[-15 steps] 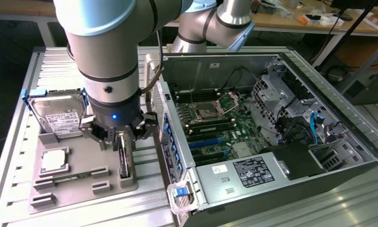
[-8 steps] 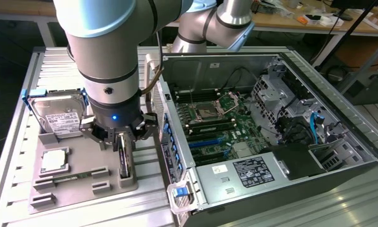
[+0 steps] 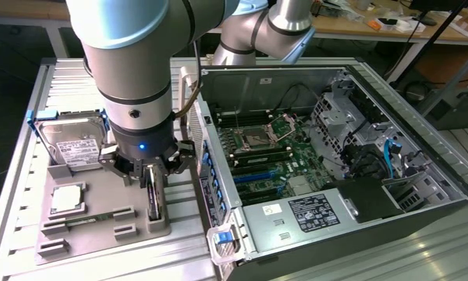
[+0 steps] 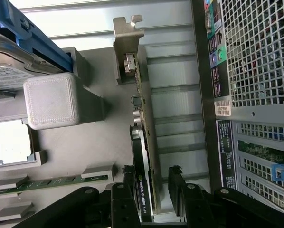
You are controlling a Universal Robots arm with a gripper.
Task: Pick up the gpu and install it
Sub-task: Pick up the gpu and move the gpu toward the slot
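Item: slim rectangular graphics card (image 3: 154,202), green board with a black face and a long silver end bracket (image 4: 127,52), standing on edge in a slot of the grey moulded parts tray (image 3: 101,237), just beside the rear wall of the open silver-and-black computer case (image 3: 336,146). Item: black gripper (image 3: 154,170) on the grey robot arm (image 3: 133,58), jaws part open, one finger (image 4: 127,178) either side of the card's black end, nothing gripped. Also on the tray: silver hard drive with white label (image 3: 72,143), square silver processor (image 3: 66,199), narrow green memory stick (image 3: 82,222). Hazards, as I judge them: uneven closing could tilt the thin card in its slot. A grip this far towards one end could let it swing when lifted. The bracket could snag the tray or the nearby case wall.
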